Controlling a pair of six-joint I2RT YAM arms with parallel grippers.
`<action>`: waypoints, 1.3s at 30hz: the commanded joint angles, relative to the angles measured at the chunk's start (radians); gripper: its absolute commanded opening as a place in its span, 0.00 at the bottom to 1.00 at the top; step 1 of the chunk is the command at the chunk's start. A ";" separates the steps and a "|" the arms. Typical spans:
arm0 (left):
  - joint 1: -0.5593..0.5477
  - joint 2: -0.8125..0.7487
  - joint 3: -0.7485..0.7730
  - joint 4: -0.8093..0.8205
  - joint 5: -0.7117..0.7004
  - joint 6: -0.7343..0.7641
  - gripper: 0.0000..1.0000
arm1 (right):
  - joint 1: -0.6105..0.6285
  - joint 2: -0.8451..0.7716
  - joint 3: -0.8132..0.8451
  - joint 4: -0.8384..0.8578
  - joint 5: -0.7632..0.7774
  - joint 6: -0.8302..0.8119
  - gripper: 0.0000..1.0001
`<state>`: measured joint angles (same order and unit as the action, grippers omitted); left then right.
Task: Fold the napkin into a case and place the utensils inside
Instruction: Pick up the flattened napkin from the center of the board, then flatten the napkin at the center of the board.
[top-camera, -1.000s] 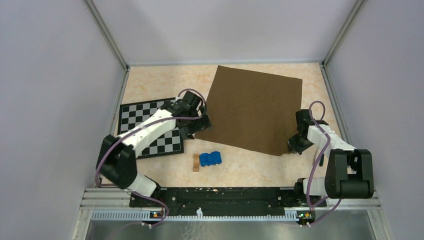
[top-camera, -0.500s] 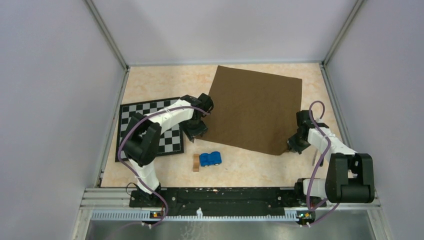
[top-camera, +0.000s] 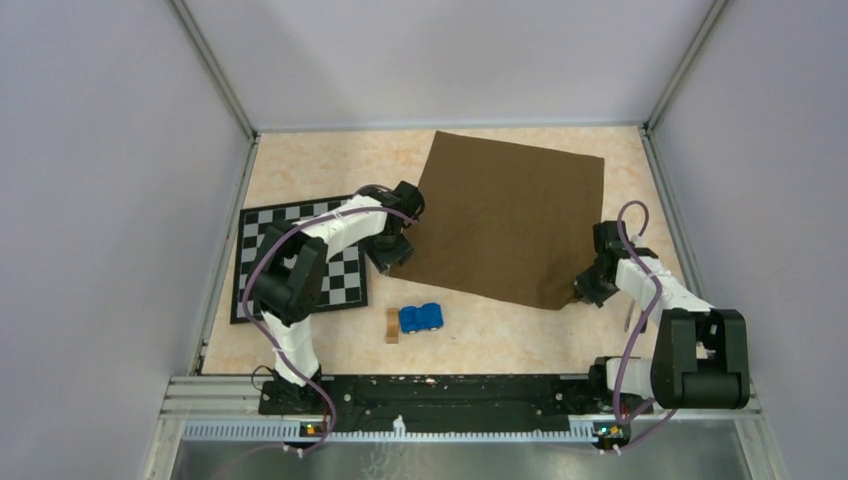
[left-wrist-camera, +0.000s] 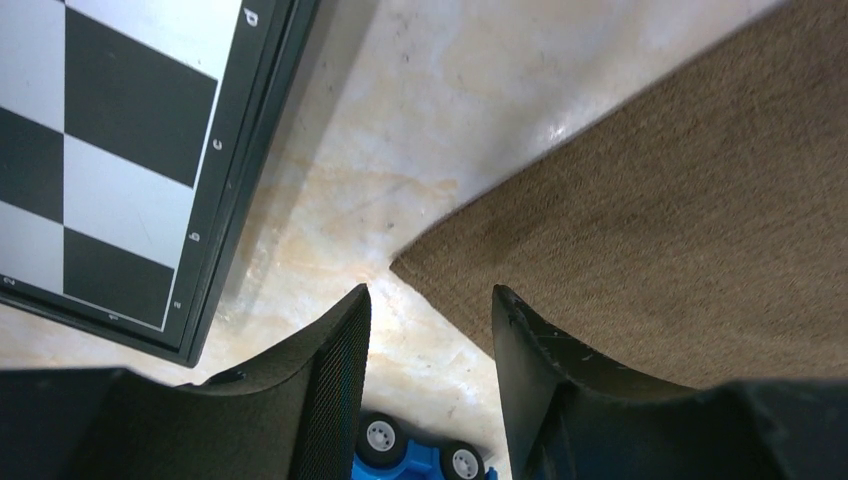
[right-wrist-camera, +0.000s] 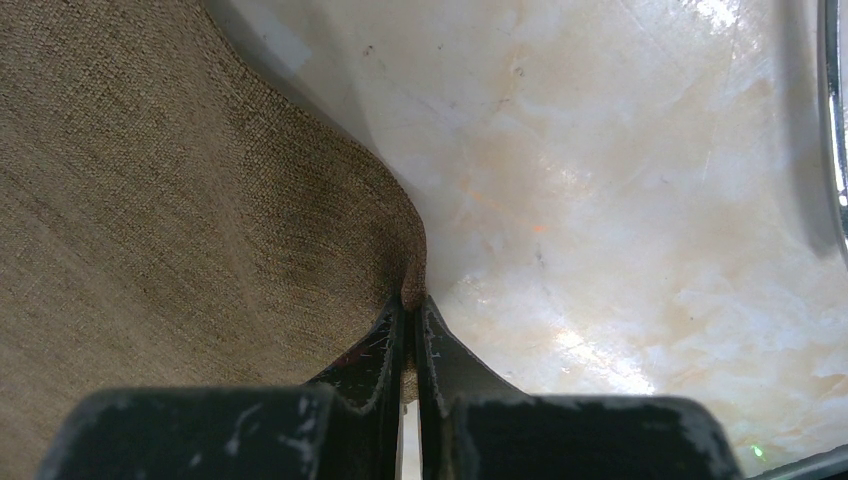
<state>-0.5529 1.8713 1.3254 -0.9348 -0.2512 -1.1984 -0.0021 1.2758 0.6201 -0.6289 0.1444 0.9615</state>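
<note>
Napkin (top-camera: 510, 220) beside chessboard mat (top-camera: 258, 228), toy car (top-camera: 421, 317)

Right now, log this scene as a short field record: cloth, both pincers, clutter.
napkin: unfolded, lying flat on the table
left pincer: open, fingertips at the napkin's near-left corner, not gripping
right pincer: shut on the napkin's near-right corner
checkered mat: flat, left of the napkin
blue toy car: nearer the arm bases than the napkin
wooden block: just left of the car
</note>
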 joint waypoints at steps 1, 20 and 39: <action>0.013 0.020 0.000 0.031 0.010 0.004 0.54 | 0.005 -0.001 -0.022 0.019 0.025 -0.005 0.00; 0.020 0.086 -0.089 0.094 0.050 -0.064 0.33 | 0.005 -0.024 -0.032 0.007 0.029 0.008 0.00; 0.038 -0.627 -0.125 0.348 0.256 0.357 0.00 | 0.005 -0.697 0.362 -0.156 -0.258 -0.378 0.00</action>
<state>-0.5194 1.5394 1.2144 -0.7376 -0.1184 -1.0550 -0.0021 0.7677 0.8009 -0.7551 0.0277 0.7200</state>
